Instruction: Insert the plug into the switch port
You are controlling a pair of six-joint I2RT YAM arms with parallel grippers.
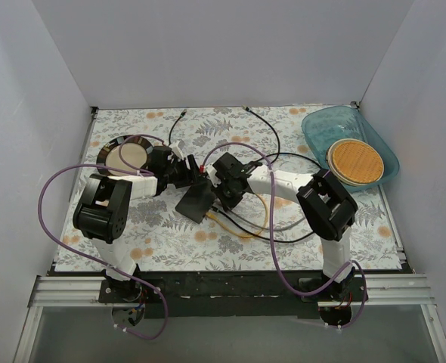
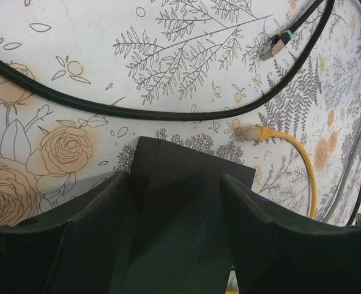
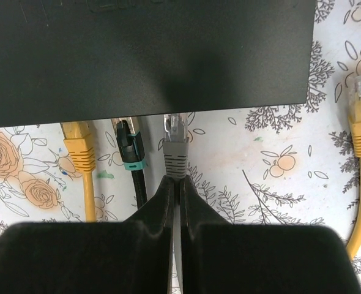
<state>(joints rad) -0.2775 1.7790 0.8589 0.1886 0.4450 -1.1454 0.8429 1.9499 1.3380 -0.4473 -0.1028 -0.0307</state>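
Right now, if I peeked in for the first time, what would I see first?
You'd spot the black box in the middle of the flowery table, with the left gripper part open over it. The right gripper pinches a grey plug aimed at the box's edge, next to a yellow plug and a black plug. A blue tray sits in the far right corner.

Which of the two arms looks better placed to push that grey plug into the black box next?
Right. The right gripper pinches just behind the grey plug, whose tip sits at the edge of the switch. The left gripper is part open over the switch.
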